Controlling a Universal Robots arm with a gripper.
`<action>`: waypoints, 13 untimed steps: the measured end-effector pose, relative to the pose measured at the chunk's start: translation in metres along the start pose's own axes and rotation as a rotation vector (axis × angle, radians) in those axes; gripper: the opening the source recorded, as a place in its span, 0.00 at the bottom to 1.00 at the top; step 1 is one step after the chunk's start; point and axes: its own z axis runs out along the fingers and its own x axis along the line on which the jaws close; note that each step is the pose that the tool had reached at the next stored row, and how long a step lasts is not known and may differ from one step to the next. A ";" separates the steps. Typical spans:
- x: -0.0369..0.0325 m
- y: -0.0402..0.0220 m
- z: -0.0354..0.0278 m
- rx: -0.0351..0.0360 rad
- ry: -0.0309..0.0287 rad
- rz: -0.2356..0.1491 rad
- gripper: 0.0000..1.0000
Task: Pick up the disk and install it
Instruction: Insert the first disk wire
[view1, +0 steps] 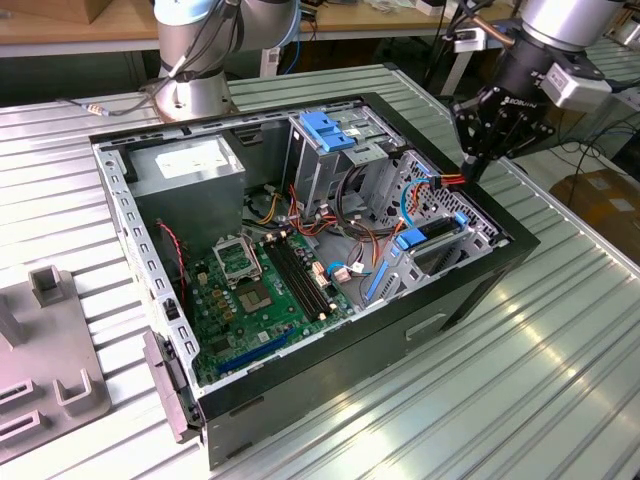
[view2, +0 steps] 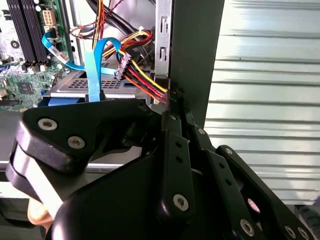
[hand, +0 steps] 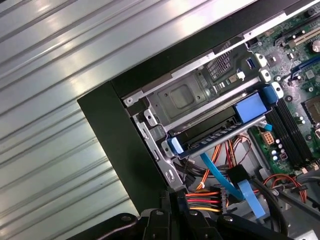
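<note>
The disk (view1: 432, 240), blue-framed, sits edge-on in its bay; we see our gripper (view1: 472, 165) closed on the coloured cable bundle (view2: 145, 80).

Silver-grey arm (view1: 560, 25), black tool (view1: 478, 165) with silver screws

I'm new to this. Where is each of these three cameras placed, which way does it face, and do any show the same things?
Exterior view: off the arm, above, looking down at the open black computer case; the black gripper hangs over its corner.
Second wrist view: on the arm, looking past the gripper at the red, yellow and black cable bundle.
First wrist view: on the arm, facing the blue-framed grey disk in its bay.
All share the bundle.
</note>
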 end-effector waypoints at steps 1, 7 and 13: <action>0.0000 0.0000 0.0001 -0.0018 0.0009 0.009 0.16; 0.0000 0.0000 0.0002 -0.0100 0.0048 0.067 0.16; -0.0038 0.0021 0.0003 -0.0121 0.0064 0.082 0.16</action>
